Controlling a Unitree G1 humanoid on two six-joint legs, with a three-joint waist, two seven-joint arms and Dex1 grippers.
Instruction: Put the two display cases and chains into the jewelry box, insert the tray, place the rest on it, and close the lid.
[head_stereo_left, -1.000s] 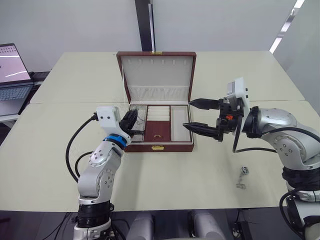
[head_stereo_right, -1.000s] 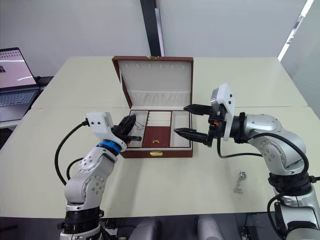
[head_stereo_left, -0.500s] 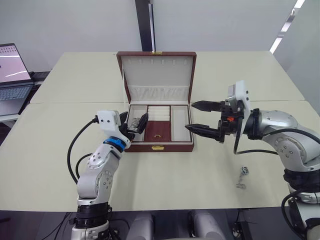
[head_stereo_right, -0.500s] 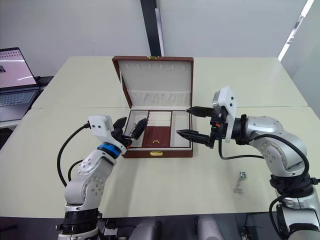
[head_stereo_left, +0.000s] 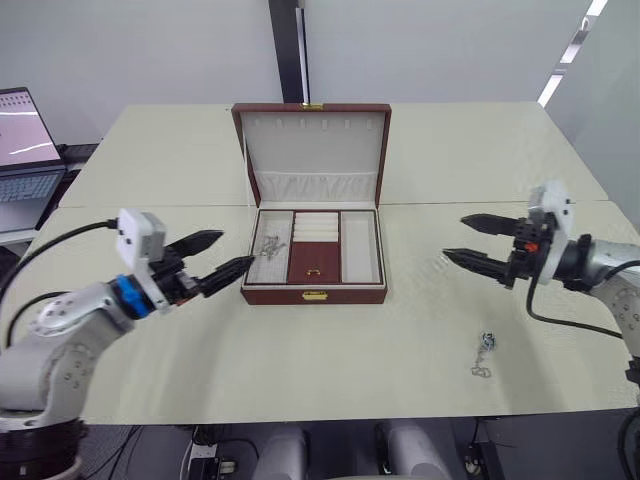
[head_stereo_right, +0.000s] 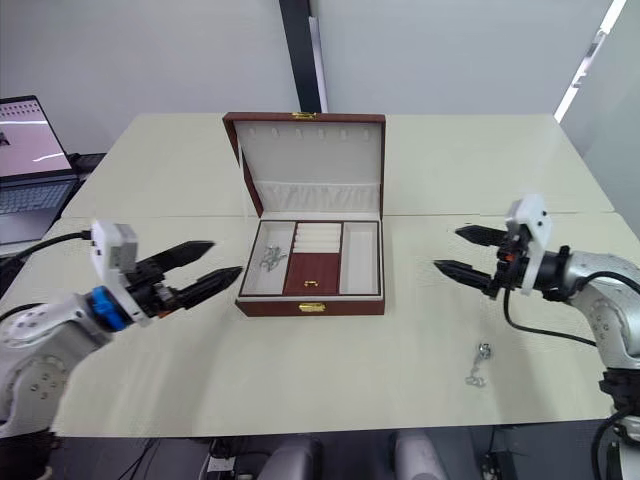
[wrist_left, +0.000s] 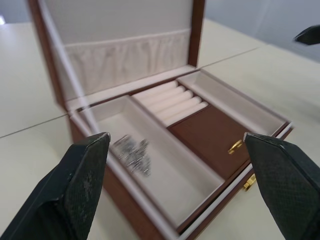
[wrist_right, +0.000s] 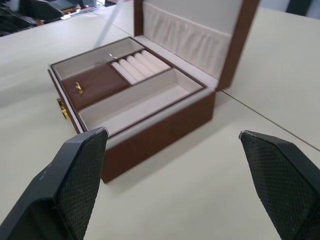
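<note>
Standing open on the cream table (head_stereo_left: 300, 370), no legible markings: jewelry box (head_stereo_left: 314, 292), tray (head_stereo_left: 316, 262) seated. Left gripper (head_stereo_left: 222, 263) and right gripper (head_stereo_left: 462, 238) flank it, jaws spread, empty. Laptop (head_stereo_left: 25, 150) far left.

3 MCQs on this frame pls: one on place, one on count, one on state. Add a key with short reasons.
1. Where does the loose chain lie?
A. On the table near the right gripper
B. In the tray's middle section
C. On the laptop

2. How many sections does the tray in the jewelry box have?
A. Two
B. Three
C. Five

3. What state is the lid in?
A. Shut and clasped
B. Lying detached on the table
C. Standing open

Key: 1 A, it lies on the table on the robot's right, outside the box. 2 B, two side sections flank a middle one with ring rolls. 3 C, its cream lining faces the camera.
</note>
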